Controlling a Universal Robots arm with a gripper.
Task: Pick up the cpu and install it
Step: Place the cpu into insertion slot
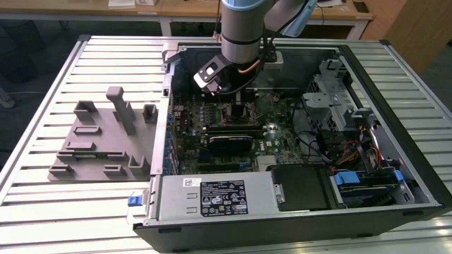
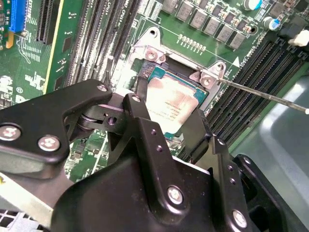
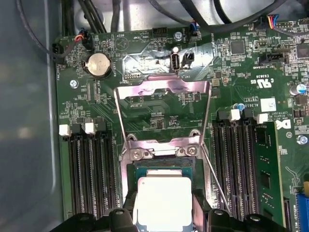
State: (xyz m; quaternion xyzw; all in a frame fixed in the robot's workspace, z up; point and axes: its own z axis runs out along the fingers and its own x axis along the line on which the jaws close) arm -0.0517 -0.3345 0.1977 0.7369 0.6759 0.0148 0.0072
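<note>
one cpu (image 3: pixel 162 200) lies flat, silver lid up, square with no long axis, at the motherboard (image 3: pixel 251 63) socket in the far part of the open case (image 1: pixel 395 159) – the one gripper's (image 3: pixel 163 215) two fingers (image 3: pixel 203 210) pinch its opposite edges, one load plate (image 3: pixel 163 104) swung open

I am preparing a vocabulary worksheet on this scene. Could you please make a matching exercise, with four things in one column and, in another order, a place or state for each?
Things:
1. cpu
2. metal socket cover
3. coin battery
4. grey fixture

Places or states:
a. on the table, beside the case
b. round, silver, on the motherboard
c. swung open
d. square, silver-topped, at the socket

Pairs: 1-d, 2-c, 3-b, 4-a
</note>
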